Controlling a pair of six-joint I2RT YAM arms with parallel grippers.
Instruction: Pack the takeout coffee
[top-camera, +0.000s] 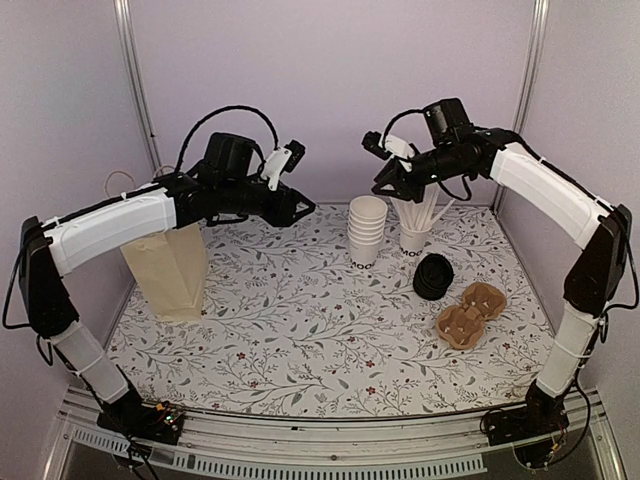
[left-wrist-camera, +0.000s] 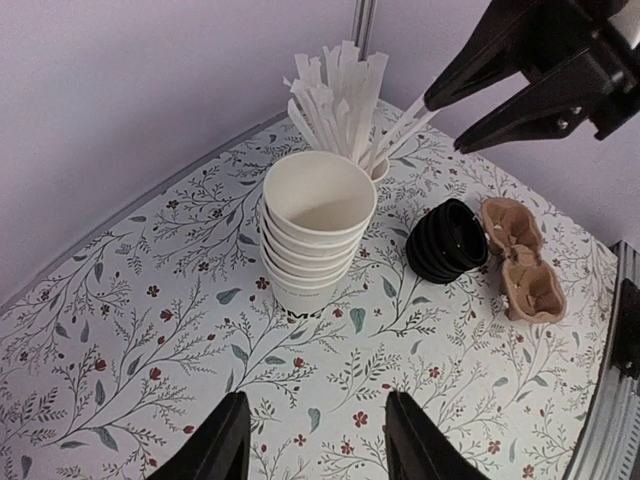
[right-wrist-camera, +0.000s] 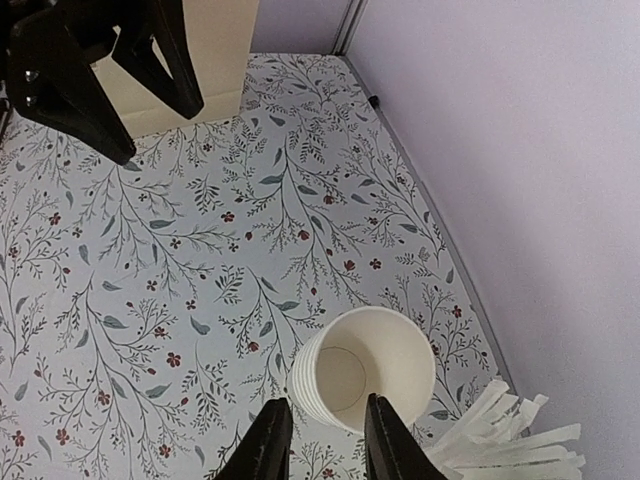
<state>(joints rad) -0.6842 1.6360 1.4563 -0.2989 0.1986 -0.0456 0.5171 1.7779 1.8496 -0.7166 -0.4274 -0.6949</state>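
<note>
Jaws of the right gripper (right-wrist-camera: 327, 405) stand narrowly apart, empty, pitched down over the rim of the stack of white paper cups (top-camera: 367, 232) mid-table; straw cup (top-camera: 415, 238), black lids (top-camera: 434, 277) and cardboard carrier (top-camera: 470, 312) sit to its right; left gripper (left-wrist-camera: 316, 398), half open and empty, hovers level just left of the cup stack.
</note>
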